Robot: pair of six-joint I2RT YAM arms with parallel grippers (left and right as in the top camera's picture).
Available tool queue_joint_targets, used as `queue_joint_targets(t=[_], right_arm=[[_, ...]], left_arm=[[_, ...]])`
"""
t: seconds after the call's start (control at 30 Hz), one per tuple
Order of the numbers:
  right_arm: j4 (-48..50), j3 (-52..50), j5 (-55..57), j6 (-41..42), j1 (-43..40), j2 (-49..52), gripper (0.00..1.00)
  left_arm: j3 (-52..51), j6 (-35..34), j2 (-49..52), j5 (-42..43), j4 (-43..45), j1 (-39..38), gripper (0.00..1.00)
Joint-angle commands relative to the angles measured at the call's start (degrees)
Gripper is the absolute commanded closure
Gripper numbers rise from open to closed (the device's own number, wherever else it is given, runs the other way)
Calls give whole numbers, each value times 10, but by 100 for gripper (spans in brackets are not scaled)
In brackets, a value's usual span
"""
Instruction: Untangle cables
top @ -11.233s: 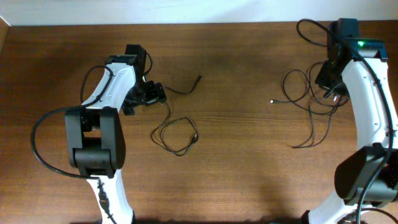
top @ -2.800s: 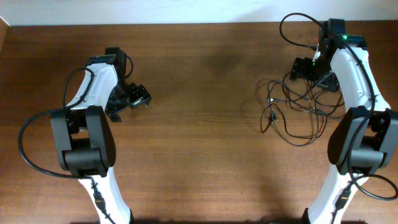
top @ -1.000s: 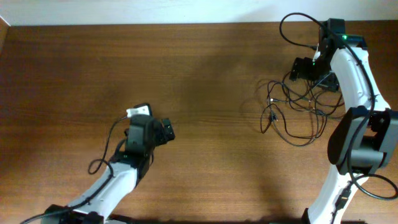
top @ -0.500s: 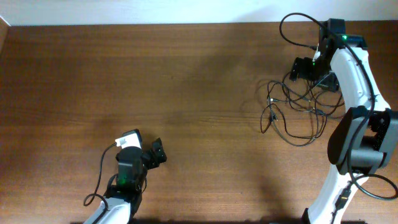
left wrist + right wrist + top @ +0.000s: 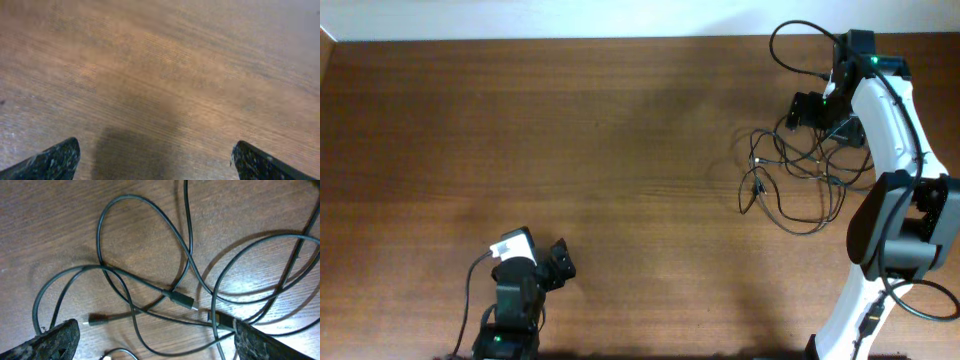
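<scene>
Cables: one tangle at 2 o'clock on table, loops crossing. R gripper hovers over tangle's 12 o'clock edge, jaws wide, nothing held; probably placed to pick a strand. L gripper at 7 o'clock, jaws wide, empty, well apart from tangle.

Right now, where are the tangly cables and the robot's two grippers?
cables (image 5: 179, 299), right wrist view, on a plug end.
left gripper (image 5: 155, 161), left wrist view, midway between its open jaws.
right gripper (image 5: 160, 339), right wrist view, midway between its open jaws.
</scene>
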Motion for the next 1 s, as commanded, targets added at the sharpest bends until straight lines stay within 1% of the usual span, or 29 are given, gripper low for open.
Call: queue_joint_targets(t=[0.0, 0.07, 0.17, 0.3, 0.47, 0.97], right_arm=[[2, -2, -3, 5, -1, 2, 2], [2, -2, -3, 5, -1, 2, 2], [2, -2, -3, 5, -1, 2, 2], [2, -2, -3, 5, -1, 2, 2], [2, -2, -3, 5, -1, 2, 1], [2, -2, -3, 5, -1, 2, 2]], left_arm=[[-2, 77, -116, 16, -19, 2, 1], [-2, 107, -166, 32, -21, 2, 1], [-2, 164, -209, 49, -23, 3, 1], [-2, 205, -279, 53, -24, 2, 1], [-2, 233, -367, 53, -23, 2, 1], [-2, 233, -365, 52, -22, 2, 1]])
